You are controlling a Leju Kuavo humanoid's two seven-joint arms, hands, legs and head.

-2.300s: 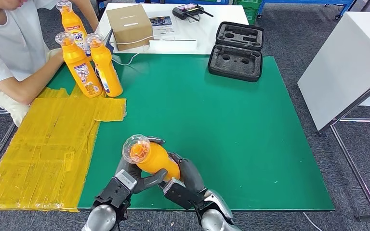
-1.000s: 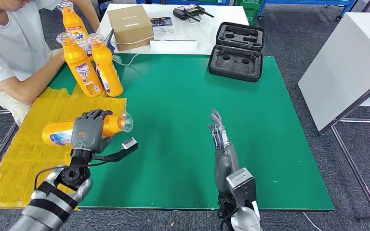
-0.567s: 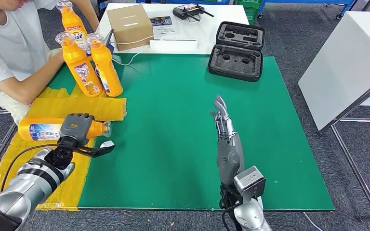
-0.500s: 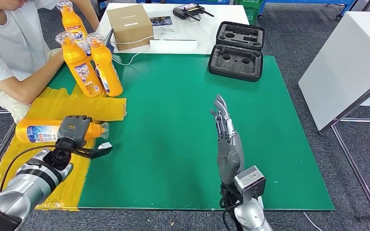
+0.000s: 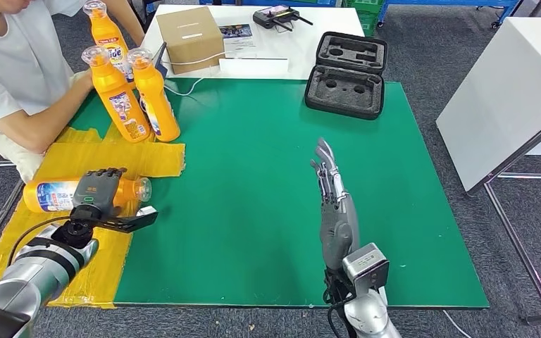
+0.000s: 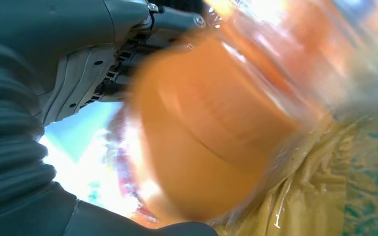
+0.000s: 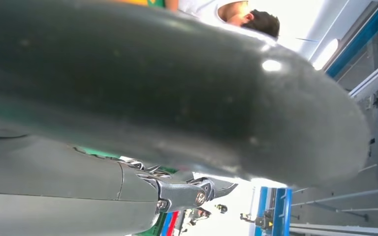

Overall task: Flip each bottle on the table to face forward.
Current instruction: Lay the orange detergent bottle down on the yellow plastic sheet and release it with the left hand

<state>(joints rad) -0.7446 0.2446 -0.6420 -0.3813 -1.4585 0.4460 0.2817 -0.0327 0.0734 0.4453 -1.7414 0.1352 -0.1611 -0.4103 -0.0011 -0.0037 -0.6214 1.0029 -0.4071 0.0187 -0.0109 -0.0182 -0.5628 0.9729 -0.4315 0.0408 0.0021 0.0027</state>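
Note:
An orange bottle (image 5: 48, 196) lies on its side on the yellow taped sheet (image 5: 49, 246) at the table's left, cap toward the green mat. My left hand (image 5: 97, 191) is open over it near the neck, thumb stretched out toward the mat. In the left wrist view the bottle (image 6: 211, 132) is a blurred orange mass against my left hand (image 6: 54, 73). My right hand (image 5: 332, 193) stands upright over the middle of the green mat (image 5: 268, 141), fingers straight and holding nothing; the right wrist view has it (image 7: 152, 98) close up. Two upright orange bottles (image 5: 121, 102) (image 5: 156, 95) stand at the back left.
A person (image 5: 14, 77) sits at the left beside the upright bottles, with a third bottle (image 5: 106, 35) behind them. A cardboard box (image 5: 190, 35), a remote (image 5: 278, 15) and an open black foam case (image 5: 347, 70) lie at the back. A white table (image 5: 507, 84) stands to the right.
My left hand carried the bottle from the front middle leftward and laid it on the yellow sheet. My right hand let go and rose upright over the mat.

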